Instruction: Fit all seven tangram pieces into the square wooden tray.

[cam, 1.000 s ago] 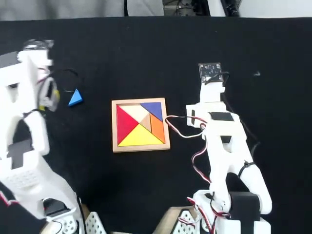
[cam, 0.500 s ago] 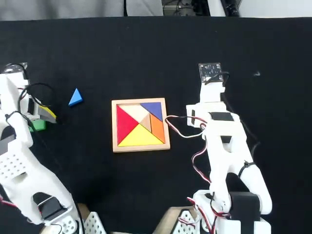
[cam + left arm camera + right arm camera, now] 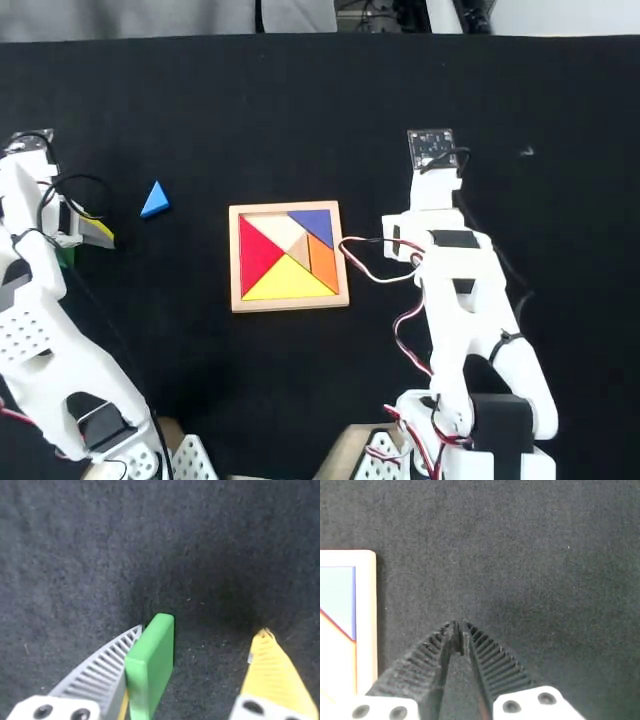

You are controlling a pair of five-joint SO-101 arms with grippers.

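The square wooden tray [image 3: 235, 257] lies mid-table with red, yellow, orange, dark blue and tan shapes inside; its pale edge [image 3: 367, 615] is beside my right gripper [image 3: 458, 630], which is shut on nothing just above the black cloth. A light blue triangle [image 3: 154, 200] lies on the cloth left of the tray. At the far left, my left gripper [image 3: 200, 630] is open low over the cloth. A green piece [image 3: 150, 670] stands on edge between its fingers, leaning on the grey finger [image 3: 100, 672] and apart from the yellow finger [image 3: 272, 670]. From above, a sliver of the green piece [image 3: 66, 256] shows beside the left gripper [image 3: 85, 235].
The right arm [image 3: 450, 270] stands folded just right of the tray, a red and white cable looping toward the tray's edge. The left arm's white body [image 3: 40, 340] covers the table's left front. Black cloth covers the whole table.
The left arm has swung away from beside the blue triangle, left and down to the cloth, with the green piece now at its fingers. The right arm and tray have not moved.
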